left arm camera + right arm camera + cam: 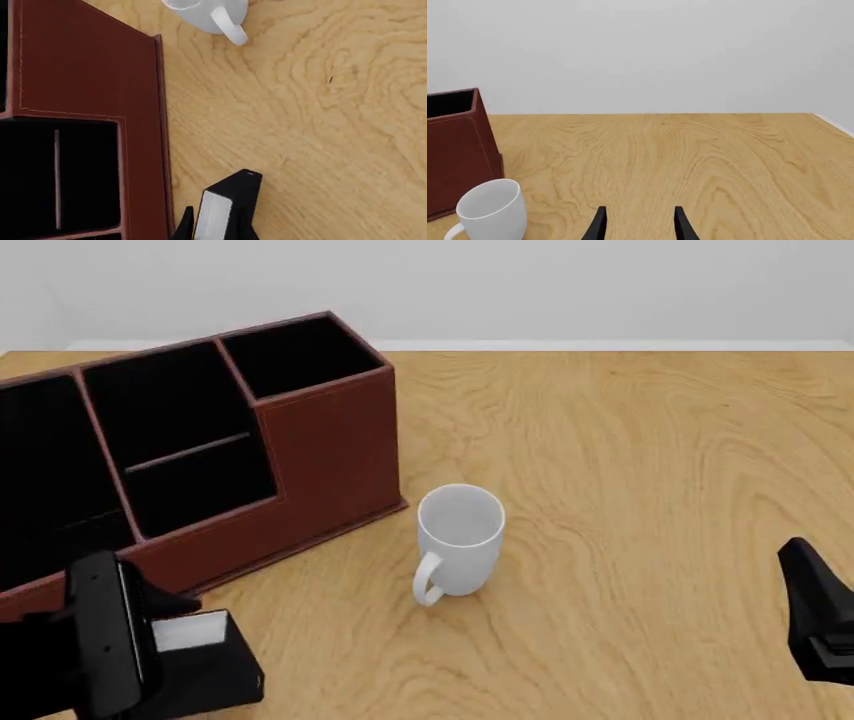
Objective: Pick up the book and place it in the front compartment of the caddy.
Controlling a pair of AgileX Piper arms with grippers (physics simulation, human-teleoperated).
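The book (230, 200), black-covered with white page edges, sits between the fingers of my left gripper (217, 229), which is shut on it. From the front the book (207, 665) shows at the near left, partly behind my left arm (100, 650), just in front of the caddy's low front wall. The caddy (327, 445) is reddish-brown with black open compartments; its side wall (87, 65) lies beside the book. My right gripper (640, 224) is open and holds nothing, far off at the right edge (817, 625).
A white mug (461, 540) stands upright just right of the caddy's front corner, also seen as the mug (213, 15) and the mug (490, 207). Bare wooden table (641, 470) stretches to the right. A pale wall closes the back.
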